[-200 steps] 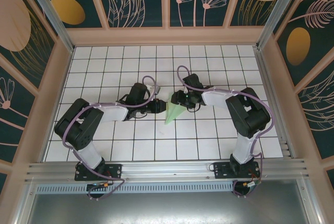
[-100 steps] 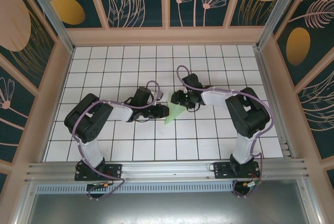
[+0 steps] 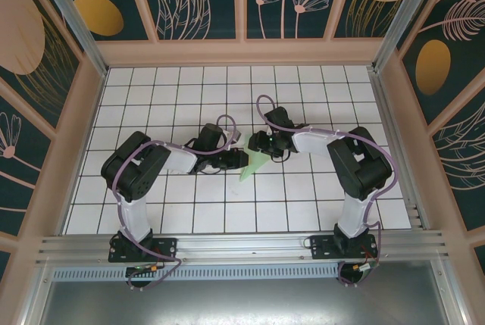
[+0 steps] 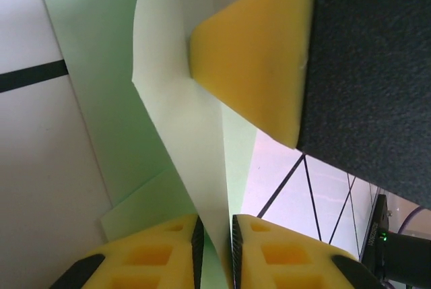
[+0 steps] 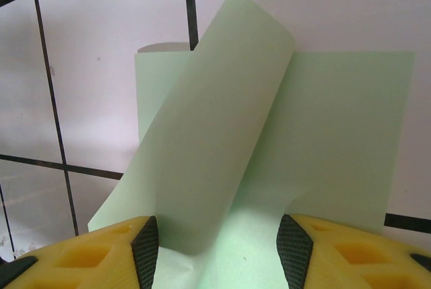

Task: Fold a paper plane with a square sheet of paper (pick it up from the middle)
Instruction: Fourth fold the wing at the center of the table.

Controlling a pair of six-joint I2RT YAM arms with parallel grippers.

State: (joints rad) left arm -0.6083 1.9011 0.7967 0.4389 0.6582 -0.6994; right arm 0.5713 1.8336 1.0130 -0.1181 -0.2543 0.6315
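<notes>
Our left pincer (image 3: pixel 241 160) is still part open around a raised flap of the mint-green sheet of paper (image 3: pixel 252 164), at its 9 o'clock. Our right pincer (image 3: pixel 258 145), at 12 o'clock, stands spread astride another flap. We see the sheet mid-way across the desk (image 3: pixel 303 211).

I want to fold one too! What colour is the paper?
The paper is pale mint green, plain; best in the right wrist view.

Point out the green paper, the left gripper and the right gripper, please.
green paper (image 5: pixel 337 134): right wrist view, on its flat layer.
left gripper (image 4: pixel 214 242): left wrist view, midway between its fingertips.
right gripper (image 5: pixel 217 248): right wrist view, midway between its fingertips.
</notes>
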